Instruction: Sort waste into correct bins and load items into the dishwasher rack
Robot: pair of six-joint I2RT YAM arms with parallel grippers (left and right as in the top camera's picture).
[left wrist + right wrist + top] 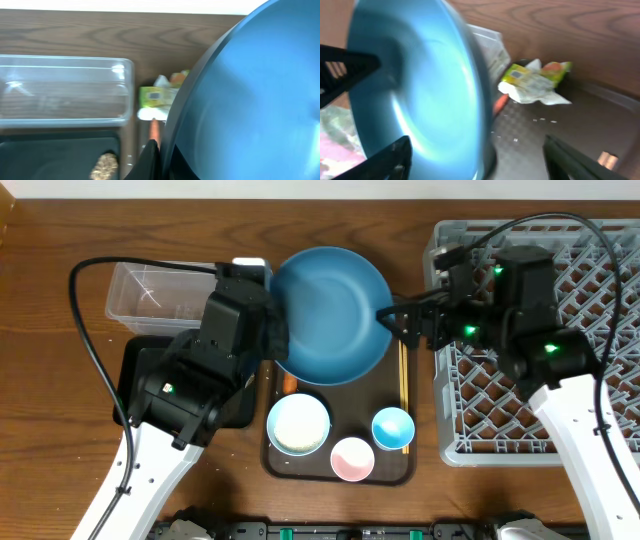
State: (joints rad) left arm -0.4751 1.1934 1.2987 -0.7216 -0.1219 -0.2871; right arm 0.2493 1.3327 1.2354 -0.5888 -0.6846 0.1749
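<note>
The large dark blue dish (330, 315) is tilted up above the brown serving tray. My left gripper (275, 330) is shut on its left rim, as the left wrist view (162, 155) shows. My right gripper (392, 320) is open, with the dish's right rim (420, 85) between its fingers (480, 160). Behind the dish on the tray lie the yellow-green wrapper (530, 77), white tissue (540, 97), orange carrot (501, 103) and rice grains (542, 120). A brown food lump (104, 165) lies in the black tray (145, 370). The clear tub (150, 295) stands behind it.
The white bowl (298, 424), pink cup (352, 458) and light blue cup (393, 428) stand at the front of the brown serving tray (340, 395). The chopsticks (404, 380) lie along its right edge. The grey dishwasher rack (590, 410) is at the right.
</note>
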